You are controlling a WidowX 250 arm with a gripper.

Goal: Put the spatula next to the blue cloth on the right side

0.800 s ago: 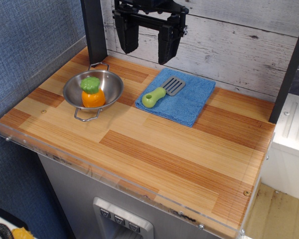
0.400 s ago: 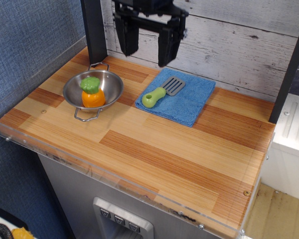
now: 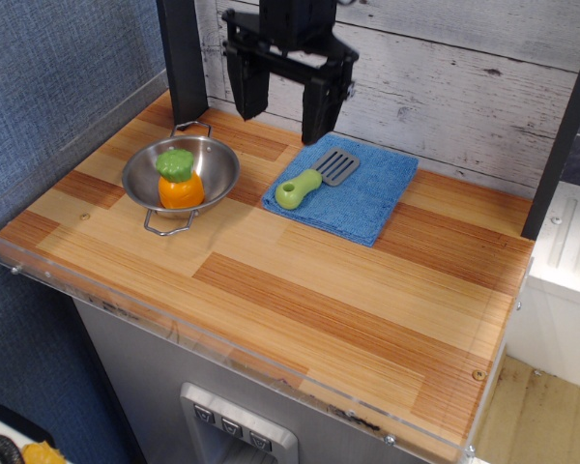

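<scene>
The spatula (image 3: 311,180) has a lime-green handle and a grey slotted blade. It lies on the left part of the blue cloth (image 3: 358,193), handle toward the front left. The cloth sits at the back middle of the wooden table. My gripper (image 3: 283,124) is black, open and empty. It hangs in the air above the cloth's back left corner, behind and above the spatula, not touching it.
A steel bowl (image 3: 216,160) at the left holds an orange-and-green toy vegetable (image 3: 179,180). A black post (image 3: 182,58) stands at the back left. A clear rim (image 3: 222,340) edges the table's front. Bare wood (image 3: 454,242) lies right of the cloth.
My gripper has come down and slightly toward the front, nearer the cloth and spatula. The spatula, cloth and bowl have not moved.
</scene>
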